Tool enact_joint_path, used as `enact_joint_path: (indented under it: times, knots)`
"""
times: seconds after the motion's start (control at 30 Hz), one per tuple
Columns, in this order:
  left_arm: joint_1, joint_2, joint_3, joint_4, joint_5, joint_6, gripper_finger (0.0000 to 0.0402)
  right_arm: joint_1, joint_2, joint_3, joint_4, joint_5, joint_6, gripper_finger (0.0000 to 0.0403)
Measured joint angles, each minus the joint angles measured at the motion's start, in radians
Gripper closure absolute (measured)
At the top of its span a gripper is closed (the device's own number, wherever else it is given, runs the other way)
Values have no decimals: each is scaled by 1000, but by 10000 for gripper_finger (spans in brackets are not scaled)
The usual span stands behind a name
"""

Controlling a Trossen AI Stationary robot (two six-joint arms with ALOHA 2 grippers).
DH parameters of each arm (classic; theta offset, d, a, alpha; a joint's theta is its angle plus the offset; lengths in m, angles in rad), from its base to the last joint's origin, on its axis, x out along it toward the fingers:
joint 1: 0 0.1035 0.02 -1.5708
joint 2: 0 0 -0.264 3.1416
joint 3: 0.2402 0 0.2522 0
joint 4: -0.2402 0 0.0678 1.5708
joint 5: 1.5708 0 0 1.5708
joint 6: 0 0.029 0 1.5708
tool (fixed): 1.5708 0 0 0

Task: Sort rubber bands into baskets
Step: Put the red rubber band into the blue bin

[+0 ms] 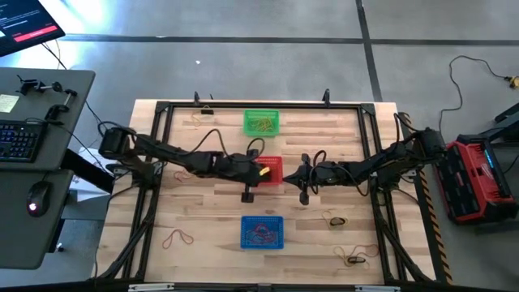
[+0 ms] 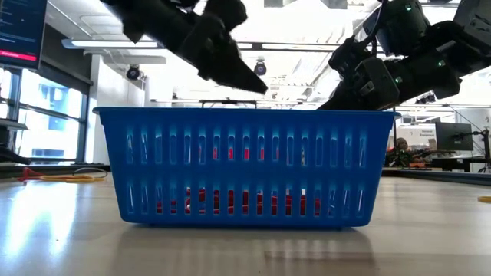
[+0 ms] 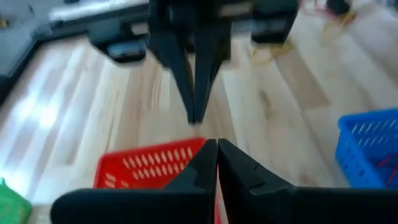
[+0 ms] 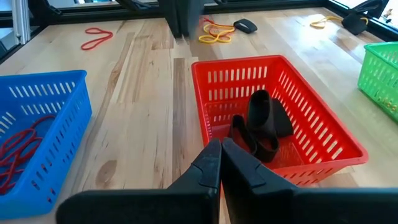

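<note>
A: While the left gripper (image 1: pixel 248 169) is hovering at the near-left edge of the red basket (image 1: pixel 273 175), its fingers are pressed tip to tip, and I am seeing nothing caught between them.

B: Agreed. The wrist view is showing bare tips. Whether it has just let something fall in I cannot tell. The right gripper (image 1: pixel 303 173)?

A: Also closed and empty, sitting just off the red basket's opposite side, facing the left one across it.

B: Contents of the red basket?

A: Black rubber bands (image 4: pixel 261 127) are lying piled on its floor. Beyond it the green basket (image 1: pixel 261 122) is holding yellow-tan bands, and nearer than it the blue basket (image 1: pixel 262 231) is holding red bands (image 4: pixel 17 149).

B: What is remaining loose?

A: A red band (image 1: pixel 178 238) is lying left of the blue basket, well away from the red one; a yellow-tan band (image 1: pixel 197 119) is left of the green basket; dark and tan ones (image 1: pixel 334 220) are scattered to the right of the blue basket.

B: Then my advice: lift clear of the red basket's rim before swinging, open wide over one single loop, come down flat to the wood, and match colour to basket.
</note>
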Motion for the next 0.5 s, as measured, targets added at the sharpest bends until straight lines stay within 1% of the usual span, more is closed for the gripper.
enact_joint_path:
  times: [0.23, 0.4, 0.5]
  knots:
    - [-27, -144, -104, 58, -1, 0, 399, 0, 0, 1, 7, 0, 30, 403]
    - [-51, -229, -181, 45, -4, -9, 399, 0, 0, 3, 9, -1, 43, 403]
    - [-72, -269, -212, 7, -3, -21, 399, 0, 0, 3, 10, -1, 42, 403]
